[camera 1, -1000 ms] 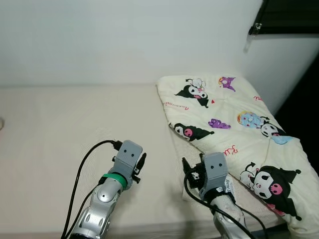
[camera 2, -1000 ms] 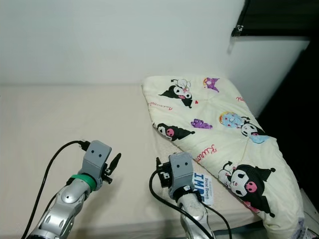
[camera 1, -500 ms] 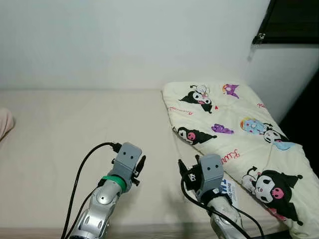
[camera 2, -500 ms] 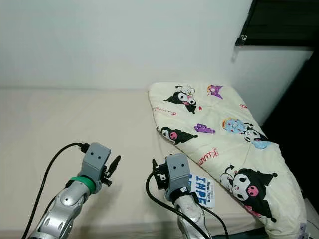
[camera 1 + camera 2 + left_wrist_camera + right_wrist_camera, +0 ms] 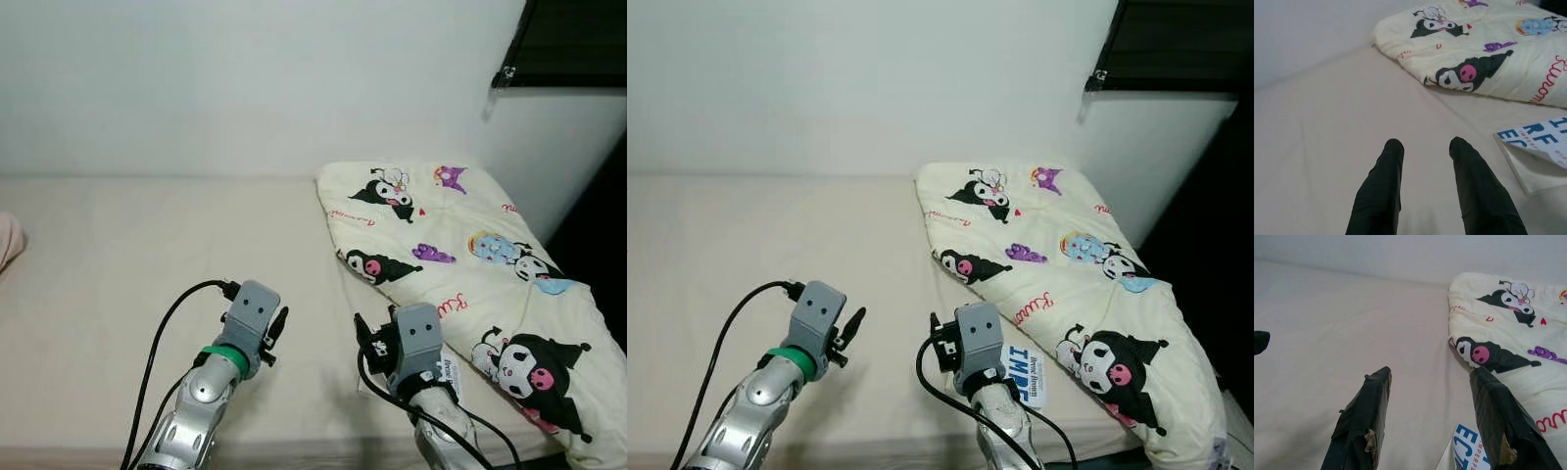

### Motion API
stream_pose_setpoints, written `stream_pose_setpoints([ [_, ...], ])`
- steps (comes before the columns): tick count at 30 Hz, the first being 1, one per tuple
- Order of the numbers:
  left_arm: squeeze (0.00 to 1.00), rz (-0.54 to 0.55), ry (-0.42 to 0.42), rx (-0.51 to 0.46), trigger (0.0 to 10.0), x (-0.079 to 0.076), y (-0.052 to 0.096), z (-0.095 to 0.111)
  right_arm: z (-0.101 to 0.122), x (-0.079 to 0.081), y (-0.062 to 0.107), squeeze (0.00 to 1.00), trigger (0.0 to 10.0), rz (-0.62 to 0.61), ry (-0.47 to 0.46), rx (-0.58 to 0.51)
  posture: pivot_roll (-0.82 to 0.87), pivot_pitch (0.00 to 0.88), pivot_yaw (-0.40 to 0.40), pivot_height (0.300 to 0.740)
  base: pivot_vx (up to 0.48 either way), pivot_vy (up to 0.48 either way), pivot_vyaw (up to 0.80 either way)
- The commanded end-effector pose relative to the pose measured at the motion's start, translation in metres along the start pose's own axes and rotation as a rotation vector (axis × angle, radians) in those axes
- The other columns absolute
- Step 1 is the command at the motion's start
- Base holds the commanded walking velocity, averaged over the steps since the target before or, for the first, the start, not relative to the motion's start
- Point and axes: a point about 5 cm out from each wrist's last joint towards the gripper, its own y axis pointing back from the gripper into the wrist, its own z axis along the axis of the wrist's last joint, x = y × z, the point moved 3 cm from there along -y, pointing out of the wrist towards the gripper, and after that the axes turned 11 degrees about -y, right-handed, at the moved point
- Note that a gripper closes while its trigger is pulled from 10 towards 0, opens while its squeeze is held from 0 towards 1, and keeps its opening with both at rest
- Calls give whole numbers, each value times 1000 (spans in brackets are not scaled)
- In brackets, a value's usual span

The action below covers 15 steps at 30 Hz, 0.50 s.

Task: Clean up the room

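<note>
A cream folded blanket (image 5: 460, 245) printed with cartoon characters lies on the right part of the bed (image 5: 137, 235). A white book with blue lettering (image 5: 1027, 377) rests at the blanket's near edge, just beside my right wrist. My left gripper (image 5: 1425, 144) hovers low over bare sheet, open, with nothing between its fingers. My right gripper (image 5: 1431, 374) is open wider and also holds nothing; it points along the blanket's left edge. The book's corner (image 5: 1465, 450) lies under its right finger.
A white wall runs behind the bed. A pink soft item (image 5: 8, 240) peeks in at the far left edge. A dark window frame (image 5: 578, 39) sits at the top right, with a dark gap (image 5: 600, 206) beside the bed.
The whole picture has shifted as the camera moved, mostly downward since a second ago. Both arms keep the same pose over the bed.
</note>
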Motion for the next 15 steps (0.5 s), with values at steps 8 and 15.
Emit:
stream_pose_setpoints([
  [8,0,-14,5,22,10000,-3,2,-6,-6,0,3,0,10000,-6,-13,21,-122,65,64,610,0,0,0],
  [15,0,-16,3,21,10000,-3,2,-6,-6,-3,4,0,10000,-24,-24,16,-121,68,68,590,0,0,0],
])
